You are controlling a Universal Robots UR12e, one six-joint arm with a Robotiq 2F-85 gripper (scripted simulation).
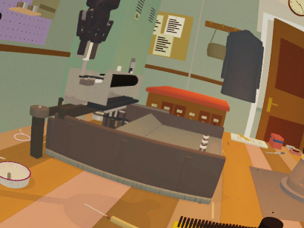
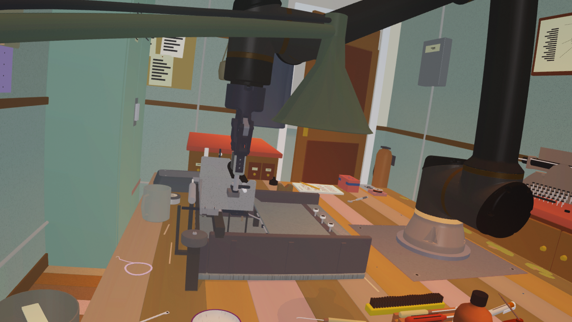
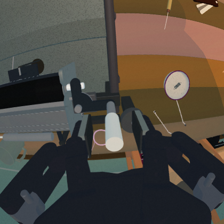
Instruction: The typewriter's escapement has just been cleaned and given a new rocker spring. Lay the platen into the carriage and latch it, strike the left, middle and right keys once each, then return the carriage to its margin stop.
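Observation:
The black platen (image 1: 124, 80) lies in the grey carriage (image 1: 89, 88) (image 2: 224, 184) at the left end of the brown typewriter frame (image 1: 129, 155) (image 2: 286, 250). A pale lever handle (image 3: 113, 129) on the carriage end stands between the fingers of my open gripper (image 3: 113, 128) (image 2: 239, 186), which holds nothing and hangs straight above it. Three white keys (image 2: 322, 218) (image 1: 204, 142) stand in a row at the frame's right side. A round-topped post (image 1: 37, 129) (image 2: 194, 240) stands at the frame's left corner.
A white dish (image 1: 14, 174) sits on the bench left of the frame, with a pink string loop (image 2: 138, 267) nearby. A grey mug (image 2: 156, 202) stands behind. My arm's base (image 2: 436, 236) rises on a mat to the right. A brush (image 2: 406, 302) lies in front.

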